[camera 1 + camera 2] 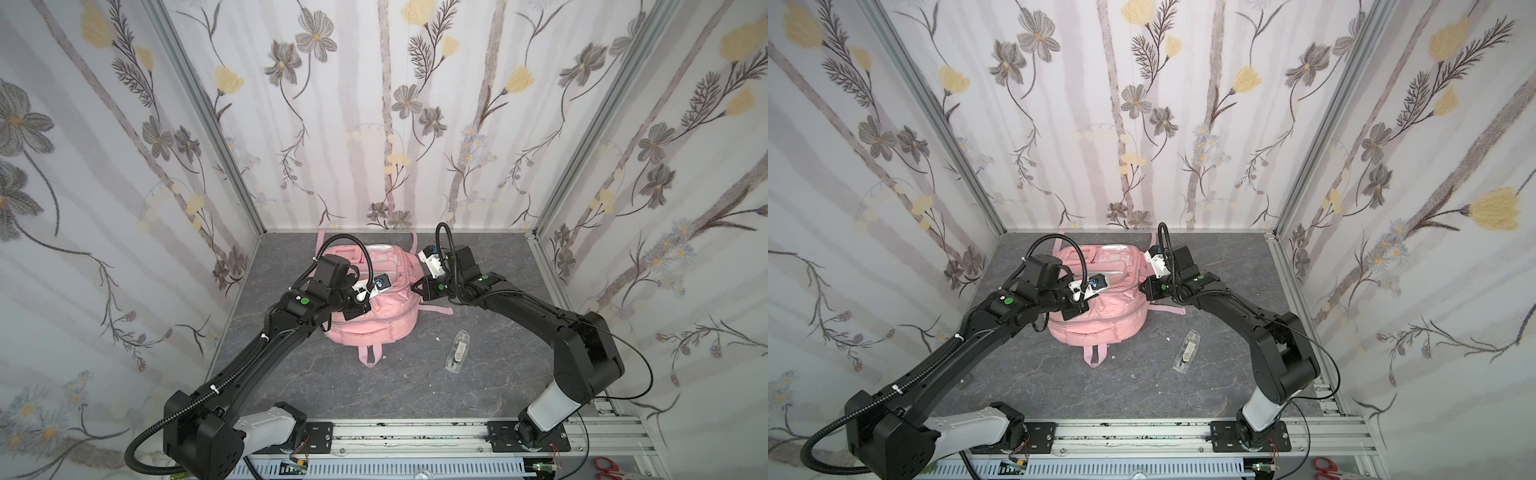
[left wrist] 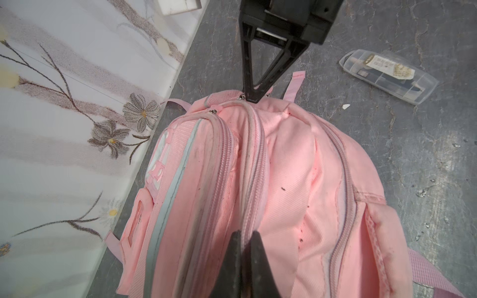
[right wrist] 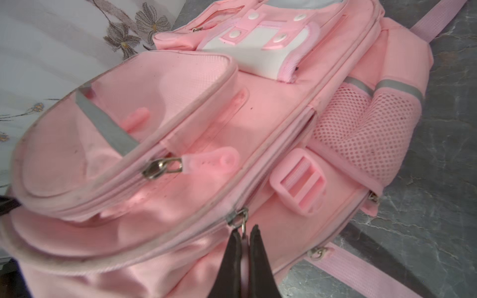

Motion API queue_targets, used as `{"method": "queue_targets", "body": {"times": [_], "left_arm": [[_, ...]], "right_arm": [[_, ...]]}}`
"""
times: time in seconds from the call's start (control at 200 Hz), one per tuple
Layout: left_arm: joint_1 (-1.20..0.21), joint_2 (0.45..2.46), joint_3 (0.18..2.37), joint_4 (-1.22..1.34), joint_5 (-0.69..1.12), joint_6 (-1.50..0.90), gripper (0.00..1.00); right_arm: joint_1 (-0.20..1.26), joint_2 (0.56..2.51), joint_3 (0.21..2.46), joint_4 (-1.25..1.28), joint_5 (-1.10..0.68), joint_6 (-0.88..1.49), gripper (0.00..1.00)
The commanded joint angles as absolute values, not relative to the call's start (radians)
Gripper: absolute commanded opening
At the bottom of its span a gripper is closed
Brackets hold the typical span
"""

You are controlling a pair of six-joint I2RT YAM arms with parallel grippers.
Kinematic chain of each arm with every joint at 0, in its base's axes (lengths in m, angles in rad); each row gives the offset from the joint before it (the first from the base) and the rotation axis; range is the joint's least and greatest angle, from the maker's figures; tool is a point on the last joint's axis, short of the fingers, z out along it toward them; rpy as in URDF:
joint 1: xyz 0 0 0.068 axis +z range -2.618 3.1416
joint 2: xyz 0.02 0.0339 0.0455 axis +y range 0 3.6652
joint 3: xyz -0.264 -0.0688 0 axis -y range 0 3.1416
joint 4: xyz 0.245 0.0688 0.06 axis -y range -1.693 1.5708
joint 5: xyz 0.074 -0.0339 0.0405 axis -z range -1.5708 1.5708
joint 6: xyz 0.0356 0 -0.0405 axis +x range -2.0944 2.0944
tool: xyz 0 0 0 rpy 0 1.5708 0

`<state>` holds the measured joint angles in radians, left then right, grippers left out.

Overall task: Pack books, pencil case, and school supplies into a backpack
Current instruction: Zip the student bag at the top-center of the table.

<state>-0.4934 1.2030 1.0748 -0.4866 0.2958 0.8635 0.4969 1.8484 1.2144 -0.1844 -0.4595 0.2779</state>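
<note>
The pink backpack (image 1: 374, 320) (image 1: 1100, 320) lies front up in the middle of the table. My left gripper (image 2: 245, 232) (image 1: 356, 308) is shut, pinching a ridge of fabric along a zipper track (image 2: 254, 160) on the backpack's top. At the backpack's right side my right gripper (image 3: 244, 231) (image 1: 414, 287) (image 2: 254, 99) is shut on a pink zipper pull tab hanging from a metal slider (image 3: 236, 219). A small clear case (image 1: 457, 349) (image 1: 1187, 349) (image 2: 387, 74) with whitish contents lies on the table to the backpack's right. The books and the pencil case are out of view.
Flowered walls (image 1: 124, 208) close in the grey table (image 1: 332, 386) on three sides, with the back wall near the backpack. Pink straps (image 1: 370, 355) trail out from the backpack toward the front. A metal rail (image 1: 415, 436) carrying both arm bases runs along the front edge.
</note>
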Motion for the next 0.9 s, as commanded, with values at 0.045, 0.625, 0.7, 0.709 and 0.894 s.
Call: {"method": "queue_targets", "body": {"times": [0.045,0.625,0.7,0.709,0.894], "left_arm": [[-0.485,1.182,1.075,-0.458,0.354,0.884,0.00],[-0.482,1.210,1.184,-0.479,0.358,0.841,0.17],[-0.483,1.238,1.247,-0.502,0.341,0.839,0.74],[-0.482,1.242,1.254,-0.501,0.339,0.837,0.77],[-0.483,1.347,1.363,-0.475,0.301,0.746,0.81]], "right_arm": [[0.464,1.915,1.277,-0.231,-0.333,0.238,0.00],[0.432,2.047,1.450,-0.243,-0.306,0.267,0.00],[0.428,2.041,1.466,-0.238,-0.339,0.243,0.00],[0.428,2.040,1.467,-0.238,-0.343,0.239,0.00],[0.427,1.972,1.441,-0.239,-0.363,0.214,0.33]]}}
